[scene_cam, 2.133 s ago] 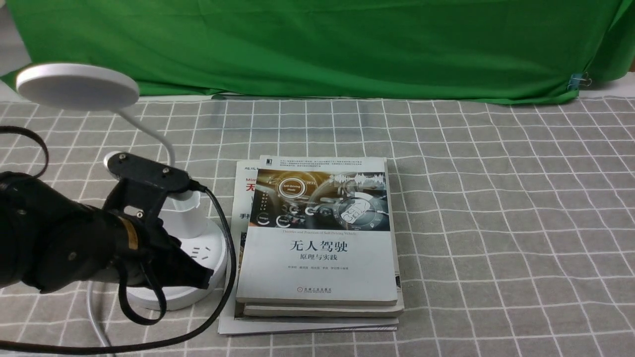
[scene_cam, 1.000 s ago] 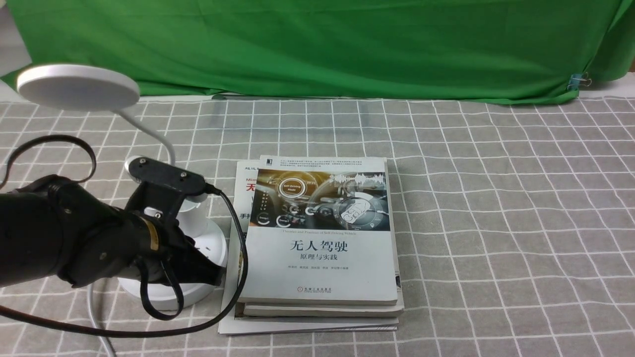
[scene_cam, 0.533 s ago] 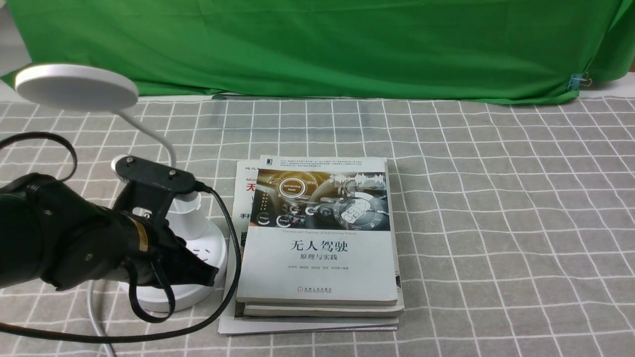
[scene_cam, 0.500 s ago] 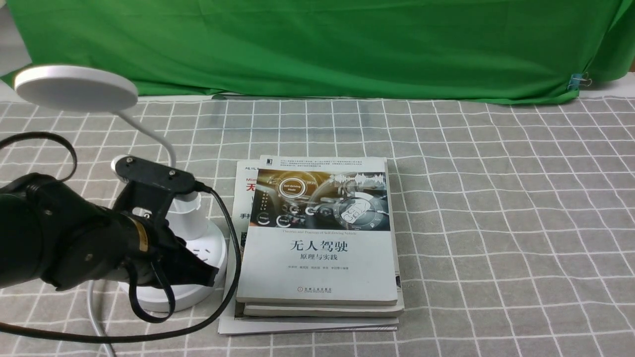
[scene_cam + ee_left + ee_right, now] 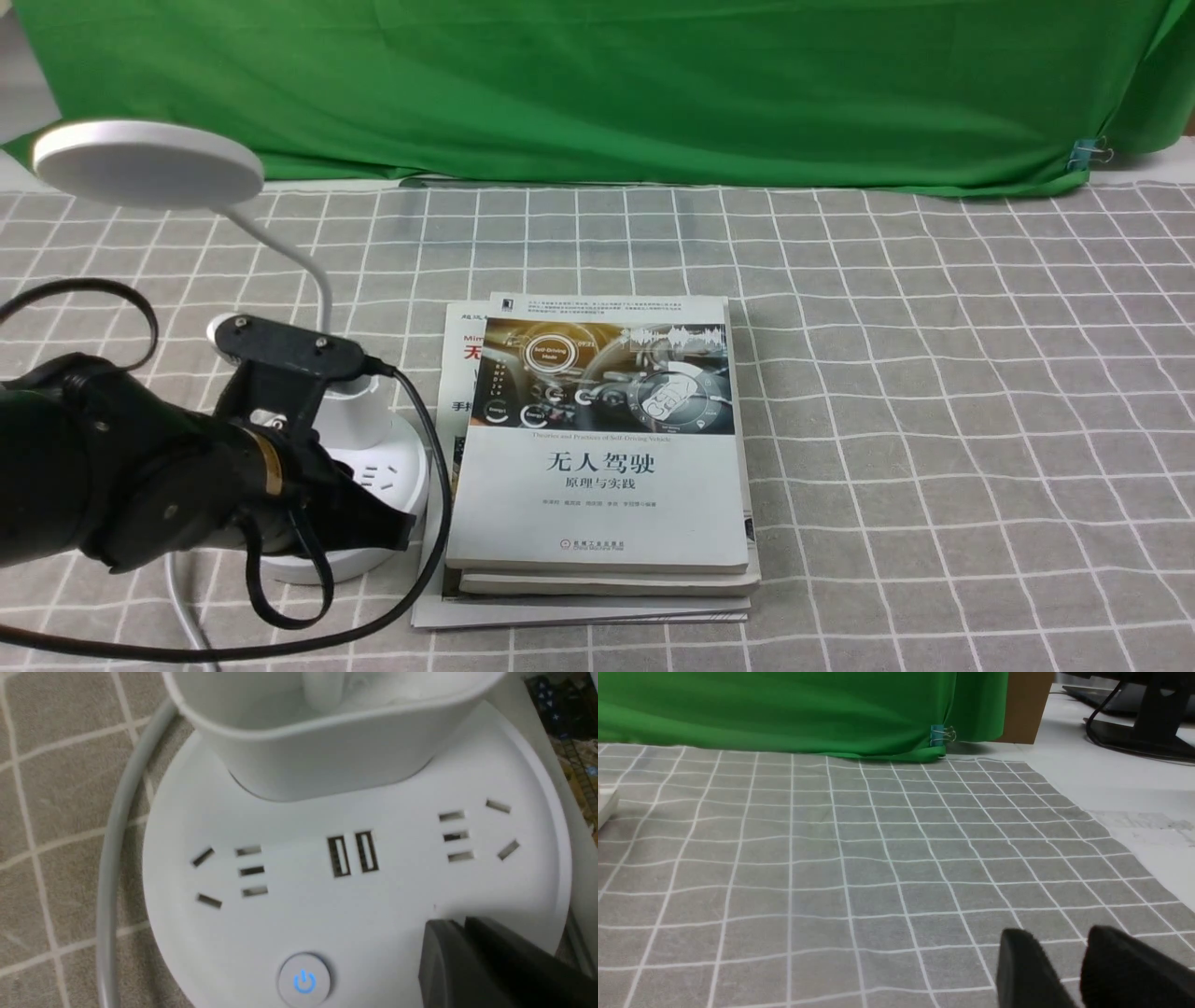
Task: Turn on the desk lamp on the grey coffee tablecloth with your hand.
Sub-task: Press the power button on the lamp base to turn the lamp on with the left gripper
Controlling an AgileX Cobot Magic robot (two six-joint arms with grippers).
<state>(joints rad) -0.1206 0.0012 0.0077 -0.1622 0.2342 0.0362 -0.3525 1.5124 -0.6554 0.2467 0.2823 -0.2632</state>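
Observation:
The white desk lamp stands at the left of the grey coffee tablecloth [image 5: 934,373]. Its disc head [image 5: 147,162] hangs above the thin neck [image 5: 313,271], the cup holder [image 5: 359,415] and the round base [image 5: 397,471]. My left hand, black with a gold ring [image 5: 269,464], reaches over the base. Its gripper [image 5: 397,532] is shut and empty. In the left wrist view the tips [image 5: 448,927] rest on the base's front edge, beside a button with a blue power sign [image 5: 303,981]. Any second button is hidden. My right gripper [image 5: 1059,947] is slightly open, low over bare cloth.
A stack of books [image 5: 602,448] lies right beside the lamp base. The lamp's white cord [image 5: 182,597] and my arm's black cable [image 5: 431,523] trail at the front left. A green cloth [image 5: 597,84] hangs behind, held by a blue clip [image 5: 1088,151].
My left hand swung right over the lamp base, then came back a little left and sank lower onto it. The lamp head wobbled slightly. The books have not moved.

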